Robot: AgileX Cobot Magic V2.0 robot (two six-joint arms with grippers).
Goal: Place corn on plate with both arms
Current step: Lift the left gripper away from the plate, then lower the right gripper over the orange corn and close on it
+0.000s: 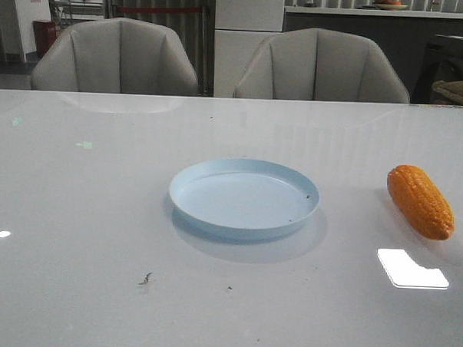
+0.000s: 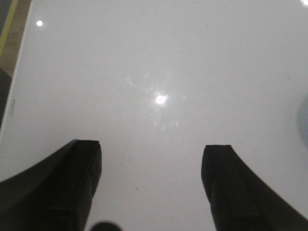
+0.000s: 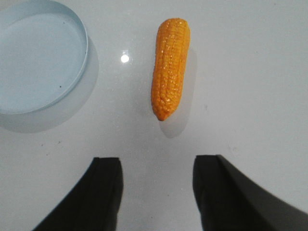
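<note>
The pale blue plate (image 1: 243,198) sits empty in the middle of the white table. The orange corn (image 1: 420,201) lies on the table to the plate's right, apart from it. In the right wrist view the corn (image 3: 170,67) lies ahead of my open, empty right gripper (image 3: 158,161), tapered end toward the fingers, with the plate (image 3: 38,57) beside it. My left gripper (image 2: 152,147) is open and empty over bare table; a sliver of the plate's rim (image 2: 304,115) shows at the frame edge. Neither gripper shows in the front view.
Two grey chairs (image 1: 117,57) stand behind the table's far edge. The table's side edge and the floor (image 2: 9,43) show in the left wrist view. A small dark speck (image 1: 145,278) lies on the table in front of the plate.
</note>
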